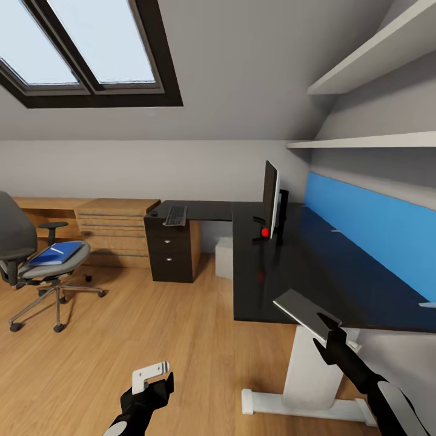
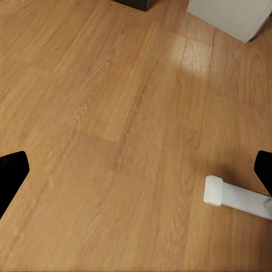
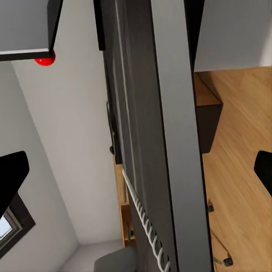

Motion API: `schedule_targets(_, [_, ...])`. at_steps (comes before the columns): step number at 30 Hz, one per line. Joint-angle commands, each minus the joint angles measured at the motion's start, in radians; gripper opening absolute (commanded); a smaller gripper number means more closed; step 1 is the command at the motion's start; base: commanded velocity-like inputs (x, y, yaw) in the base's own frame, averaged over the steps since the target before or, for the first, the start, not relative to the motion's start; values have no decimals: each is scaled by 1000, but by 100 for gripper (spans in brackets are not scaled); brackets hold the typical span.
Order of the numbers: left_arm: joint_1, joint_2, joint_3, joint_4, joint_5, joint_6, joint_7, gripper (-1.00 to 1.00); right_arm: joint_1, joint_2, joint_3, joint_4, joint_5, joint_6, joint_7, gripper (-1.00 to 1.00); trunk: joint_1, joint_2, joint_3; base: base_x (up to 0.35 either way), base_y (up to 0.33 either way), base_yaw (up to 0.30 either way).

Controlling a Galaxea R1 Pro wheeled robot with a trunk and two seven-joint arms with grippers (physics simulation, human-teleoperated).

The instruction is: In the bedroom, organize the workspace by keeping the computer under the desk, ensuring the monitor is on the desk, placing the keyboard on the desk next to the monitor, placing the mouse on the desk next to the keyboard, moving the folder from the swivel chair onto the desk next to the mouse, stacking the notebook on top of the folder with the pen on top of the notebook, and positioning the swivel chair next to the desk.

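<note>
The black L-shaped desk fills the right of the head view. On it the monitor stands edge-on, and the keyboard and small black mouse lie on its far left wing. The light-grey computer sits under it. At the left, the swivel chair carries the blue folder with the white pen on top. My right gripper is open around the grey notebook on the desk's near edge. My left gripper hangs open over the floor.
A light-wood drawer chest and a low wooden bench stand along the back wall. The desk's black drawers and white leg and foot are close by. Wall shelves overhang the desk. Wood floor lies between chair and desk.
</note>
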Motion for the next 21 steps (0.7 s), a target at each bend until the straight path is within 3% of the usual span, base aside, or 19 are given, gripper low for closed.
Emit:
schedule_targets(1, [0,1,-2,-2,7,2,8,100,-1,0,-2,0,-2,6,1,100,0,0,-1,6,5,0])
schedule_targets(14, [0,1,-2,-2,7,2,7,100,-1,-1,-2,0,-2,6,1,100,0,0,-1,1,1,0])
schedule_targets(15, [0,1,-2,-2,7,2,7,100,-1,-1,-1,0,-1,6,1,-100,0,0,-1,0,0,0])
schedule_targets(21, [-1,1,-2,-2,7,4,7,100,-1,-1,-1,0,-1,6,-4,-100,0,0,-1,0,0,0])
